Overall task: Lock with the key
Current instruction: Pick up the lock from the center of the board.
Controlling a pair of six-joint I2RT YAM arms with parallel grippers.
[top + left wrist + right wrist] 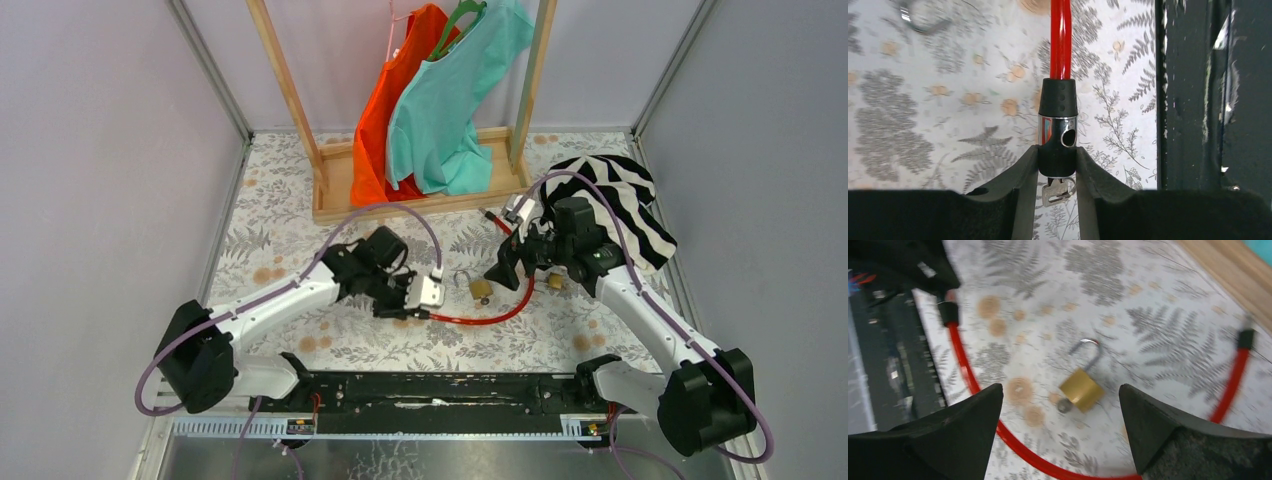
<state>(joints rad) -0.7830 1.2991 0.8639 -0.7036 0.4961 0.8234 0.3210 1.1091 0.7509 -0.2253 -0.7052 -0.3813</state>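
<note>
White left arm [262, 303] and right arm [648, 308], black joints [205, 355], purple cables [140, 390], black pincer fingers [953, 435].

Brass padlock [1081, 389] flat, shackle [1093, 357] open, nr red cable [964, 365].

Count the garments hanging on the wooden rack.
2: an orange shirt on the left and a teal shirt on the right, overlapping it. Another could hide behind them.

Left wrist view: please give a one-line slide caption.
Left gripper clamps the cable lock's black-and-chrome end, its red cable stretching away over the fern-patterned table.
</note>
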